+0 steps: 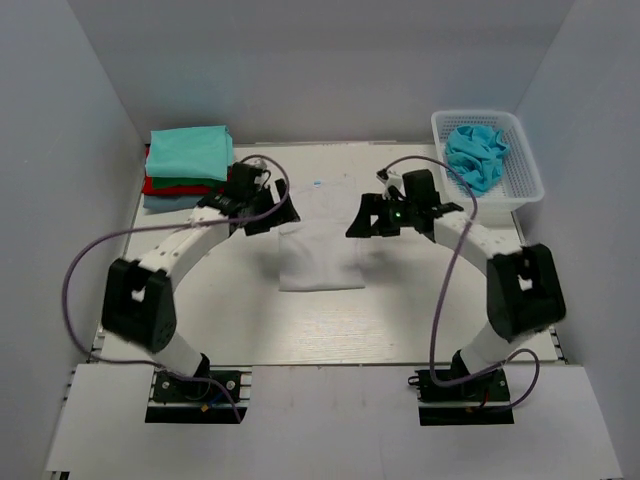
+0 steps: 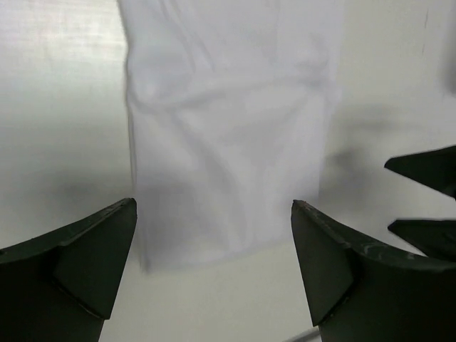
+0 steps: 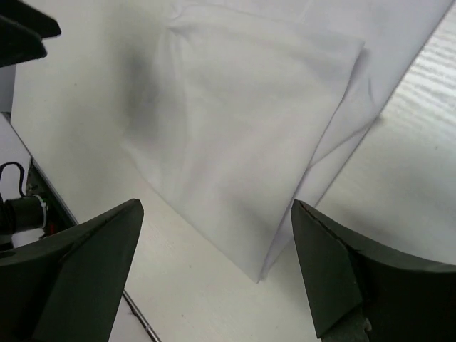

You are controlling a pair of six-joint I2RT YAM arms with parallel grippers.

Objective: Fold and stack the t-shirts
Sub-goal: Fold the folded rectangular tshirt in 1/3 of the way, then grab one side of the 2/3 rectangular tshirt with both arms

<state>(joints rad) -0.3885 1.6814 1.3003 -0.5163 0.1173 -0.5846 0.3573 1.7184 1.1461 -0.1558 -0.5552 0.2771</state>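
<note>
The white t-shirt (image 1: 320,258) lies folded into a rectangle on the table between my two arms. It fills the upper part of the left wrist view (image 2: 228,128) and of the right wrist view (image 3: 249,135). My left gripper (image 1: 268,215) hovers open over the middle of its left edge, jaws wide apart and empty (image 2: 214,235). My right gripper (image 1: 372,222) hovers open over the middle of its right edge, also empty (image 3: 217,235). A stack of folded t-shirts (image 1: 187,165), teal on top, red and grey-blue beneath, sits at the far left.
A white lattice basket (image 1: 525,185) at the far right holds a crumpled light blue t-shirt (image 1: 477,153). Grey walls enclose the table on the left, back and right. Purple cables loop from both arms.
</note>
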